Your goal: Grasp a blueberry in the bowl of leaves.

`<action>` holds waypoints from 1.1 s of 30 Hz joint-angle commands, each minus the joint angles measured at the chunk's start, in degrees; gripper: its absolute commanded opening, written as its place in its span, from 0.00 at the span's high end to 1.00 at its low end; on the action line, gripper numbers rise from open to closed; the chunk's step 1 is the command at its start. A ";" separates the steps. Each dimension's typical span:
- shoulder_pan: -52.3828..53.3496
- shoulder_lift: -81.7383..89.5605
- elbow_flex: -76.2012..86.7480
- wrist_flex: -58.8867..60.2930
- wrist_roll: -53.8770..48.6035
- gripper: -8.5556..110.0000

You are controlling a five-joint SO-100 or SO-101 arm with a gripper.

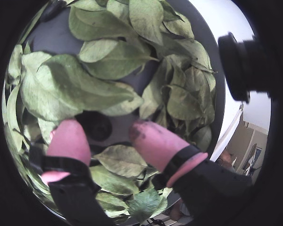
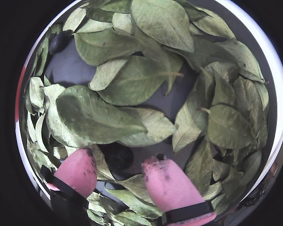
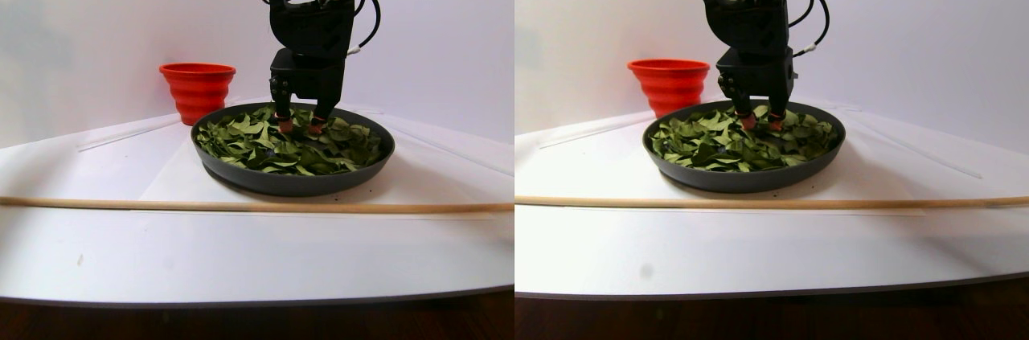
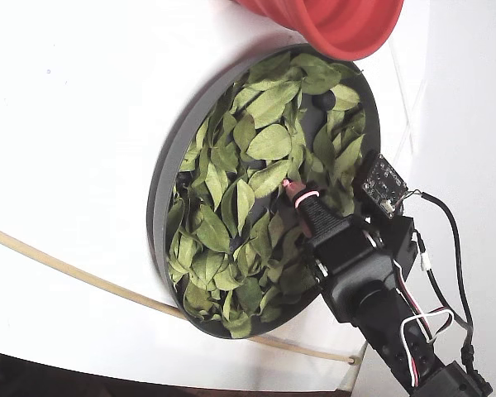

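Note:
The bowl of leaves [image 3: 293, 181] is a wide dark grey dish full of small green leaves; it also shows in the fixed view [image 4: 159, 194]. My gripper [image 1: 104, 131] reaches down into it, open, with pink fingertips [image 2: 80, 167] down among the leaves. A dark blueberry [image 1: 96, 125] lies on the bare grey bottom between the two tips, partly under a large leaf, and it also shows in another wrist view [image 2: 119, 156]. The tips stand on either side of it without touching it. A second blueberry [image 2: 59, 41] lies near the far left rim.
A red-orange bowl [image 3: 197, 91] stands just behind the dish, and it shows at the top of the fixed view [image 4: 339, 21]. A thin wooden stick [image 3: 241, 206] lies across the white table in front of the dish. A small circuit board [image 4: 385, 185] hangs beside the arm.

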State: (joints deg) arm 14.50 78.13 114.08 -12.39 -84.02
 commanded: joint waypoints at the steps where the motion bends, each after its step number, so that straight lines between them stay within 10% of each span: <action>1: -0.44 0.26 -2.99 -1.67 0.70 0.78; 33: -0.44 -3.52 -2.20 -6.24 2.90 0.79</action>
State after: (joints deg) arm 13.80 73.83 113.64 -18.11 -81.74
